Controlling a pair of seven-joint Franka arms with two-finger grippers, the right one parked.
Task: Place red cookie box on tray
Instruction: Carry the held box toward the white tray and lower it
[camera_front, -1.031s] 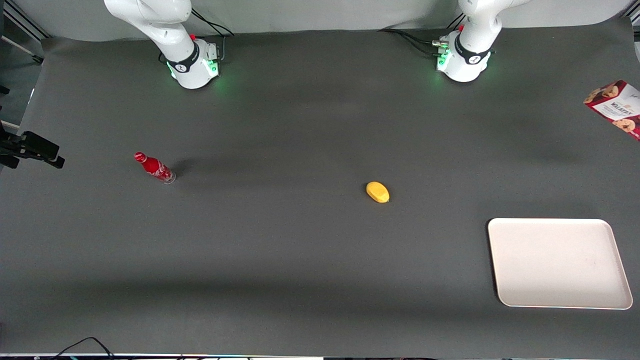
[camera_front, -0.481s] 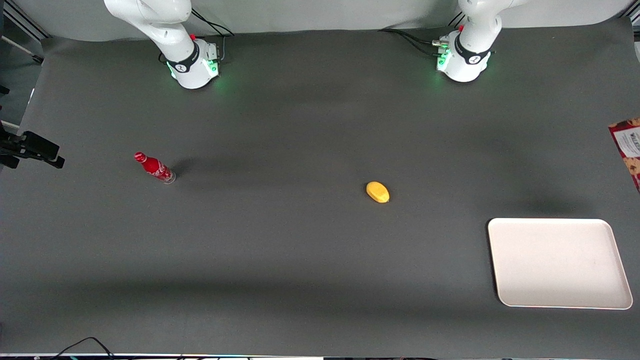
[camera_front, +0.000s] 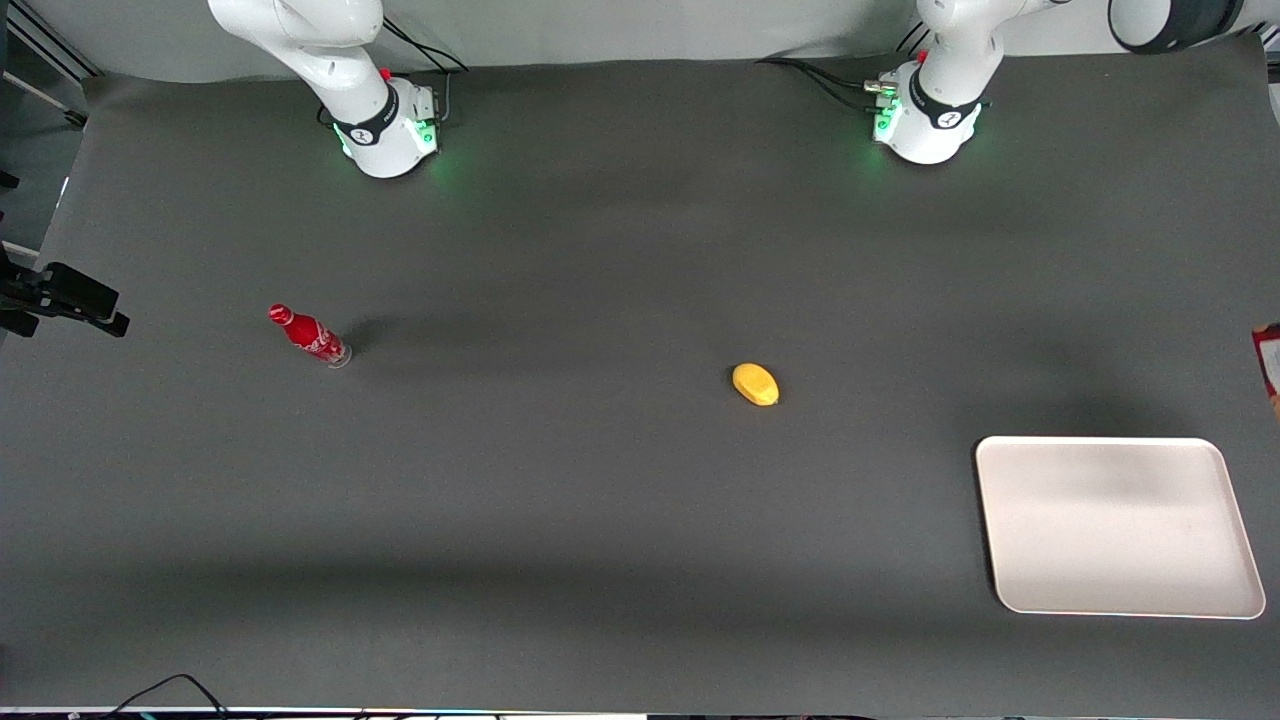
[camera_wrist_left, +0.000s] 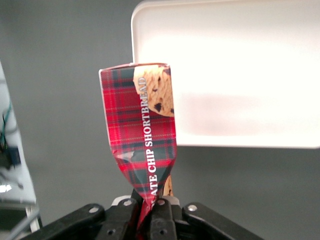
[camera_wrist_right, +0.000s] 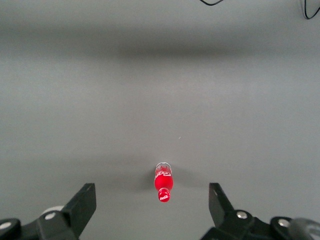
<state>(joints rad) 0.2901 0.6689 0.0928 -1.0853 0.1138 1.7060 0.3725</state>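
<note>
End effector (camera_wrist_left: 145, 212) pinches red cookie box (camera_wrist_left: 142, 145) lengthwise outward toward tray (camera_wrist_left: 230, 75).

table (camera_front: 600, 250): dark grey mat (unevenly lit) | backdrop (camera_front: 650, 30): pale grey

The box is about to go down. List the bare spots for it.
The tray is bare all over, rim to rim. The mat between the lemon and the bottle is open too. Nowhere looks crowded. The tool holds the box in the air, pinched at one end, above the mat beside the tray.
</note>
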